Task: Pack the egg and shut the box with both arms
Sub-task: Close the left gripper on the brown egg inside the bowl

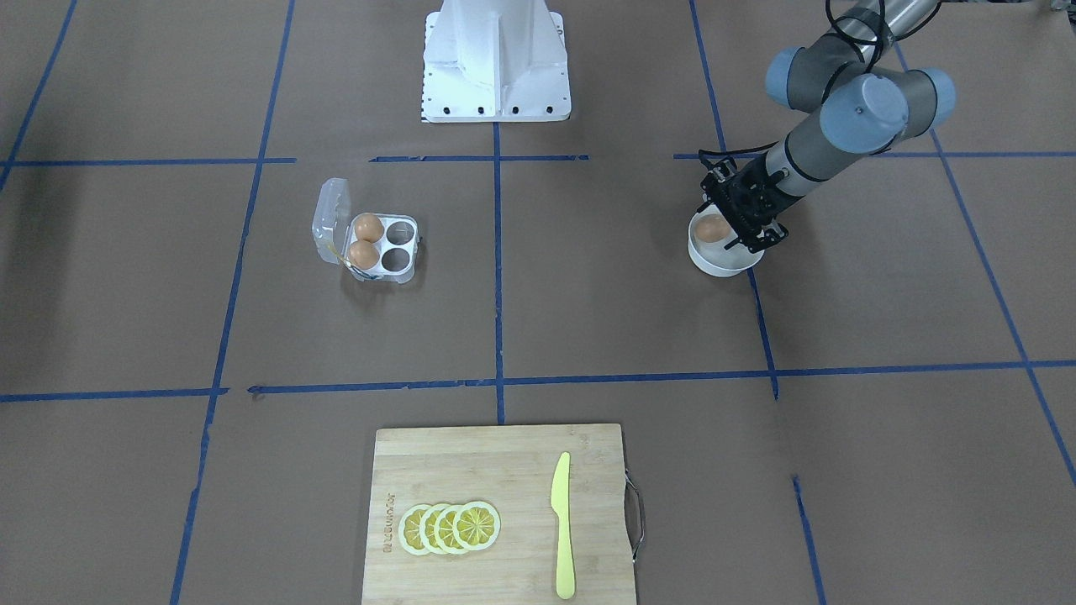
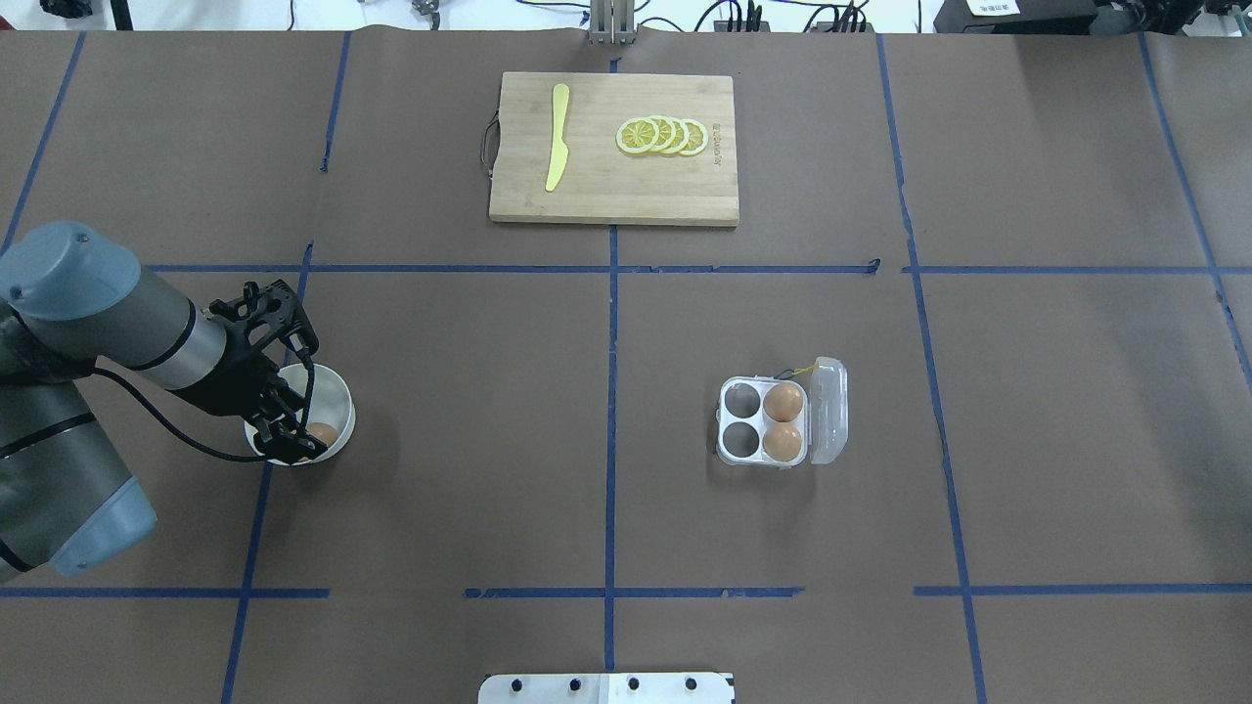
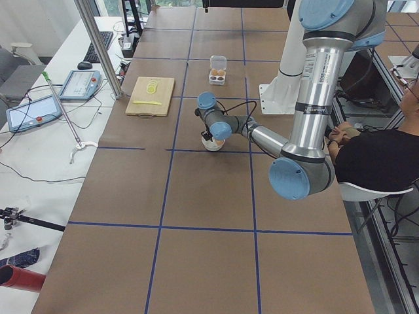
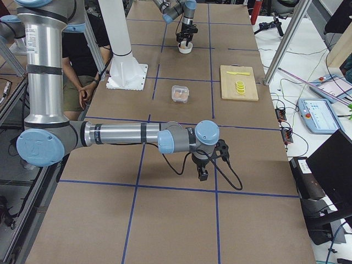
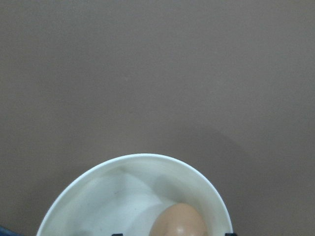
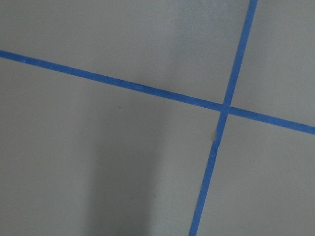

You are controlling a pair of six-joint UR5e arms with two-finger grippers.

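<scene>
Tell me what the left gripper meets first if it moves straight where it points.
Probably the egg, which lies in the white bowl right under the left gripper; the depth is unclear.

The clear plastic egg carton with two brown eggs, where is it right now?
Overhead view: the clear plastic egg carton sits lid-open right of centre, closer to the camera than the bamboo cutting board.

Tubes: my left arm [image 1: 811, 141] and right arm [image 4: 118, 135] are grey-silver and round in section.
Joint caps [image 1: 864, 112]: pale blue, domed.
Bands: thin black rings near the joints.
Cable [image 2: 166, 430]: black, loose loop at my left wrist.
Pincers: left gripper [image 2: 293, 401] and right gripper [image 4: 202, 175] are black; the left is open linkage work.
Pedestal [image 1: 496, 67]: white, flared foot, with a row of dark holes.
</scene>
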